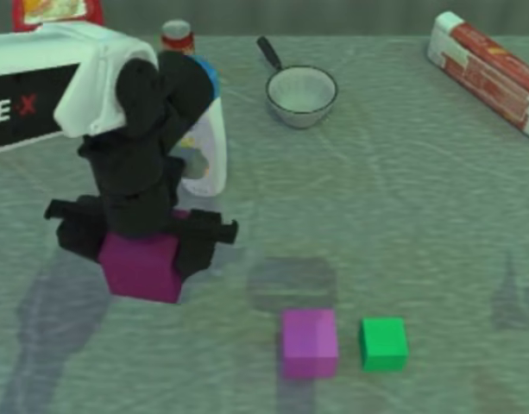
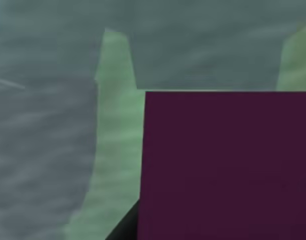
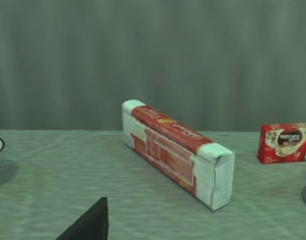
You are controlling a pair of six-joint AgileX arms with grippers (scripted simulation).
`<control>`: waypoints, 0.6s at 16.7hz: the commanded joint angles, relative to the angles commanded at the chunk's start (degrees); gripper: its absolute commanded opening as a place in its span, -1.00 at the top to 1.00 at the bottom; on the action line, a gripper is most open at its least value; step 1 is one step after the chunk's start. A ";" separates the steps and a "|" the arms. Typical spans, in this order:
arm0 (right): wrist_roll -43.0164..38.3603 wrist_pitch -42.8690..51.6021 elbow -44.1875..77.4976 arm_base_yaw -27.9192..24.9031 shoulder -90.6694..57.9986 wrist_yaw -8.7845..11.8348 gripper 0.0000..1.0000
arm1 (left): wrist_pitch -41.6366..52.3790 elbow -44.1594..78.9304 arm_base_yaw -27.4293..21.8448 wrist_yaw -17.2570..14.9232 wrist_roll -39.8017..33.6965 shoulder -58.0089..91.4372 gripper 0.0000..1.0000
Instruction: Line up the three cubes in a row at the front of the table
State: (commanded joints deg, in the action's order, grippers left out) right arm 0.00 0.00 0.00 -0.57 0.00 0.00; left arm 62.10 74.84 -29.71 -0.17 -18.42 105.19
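Note:
My left gripper (image 1: 140, 247) is shut on the large dark magenta-purple cube (image 1: 143, 269) at the table's left, about mid-depth. The cube seems to hang above the table (image 1: 419, 216), since a square shadow lies apart from it to the right. In the left wrist view this cube (image 2: 222, 165) fills the lower right of the frame beside one dark finger (image 2: 124, 226). The light pinkish-purple cube (image 1: 309, 343) and the small green cube (image 1: 383, 344) sit side by side near the front edge, a small gap between them. Only a dark part of my right gripper (image 3: 90, 225) shows, off the top view's right side.
Behind my left arm stands a white bottle (image 1: 205, 147) with a red cap. At the back are a small metal pan (image 1: 301, 93), a long red-and-white box (image 1: 488, 73) at the right, and a red packet (image 1: 57, 12) at the left corner.

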 joint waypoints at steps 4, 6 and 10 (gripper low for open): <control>0.00 0.00 0.00 0.00 0.00 0.00 -1.00 | -0.37 -3.41 -7.82 0.13 -16.17 -4.05 1.00; 0.00 0.00 0.00 0.00 0.00 0.00 -1.00 | -0.77 -4.60 -10.42 0.27 -20.77 -5.80 1.00; 0.00 0.00 0.00 0.00 0.00 0.00 -1.00 | -1.03 -5.26 -11.87 0.37 -23.07 -6.82 1.00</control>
State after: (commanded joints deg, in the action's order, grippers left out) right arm 0.00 0.00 0.00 -0.57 0.00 0.00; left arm 61.07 69.58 -41.58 0.21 -41.49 98.37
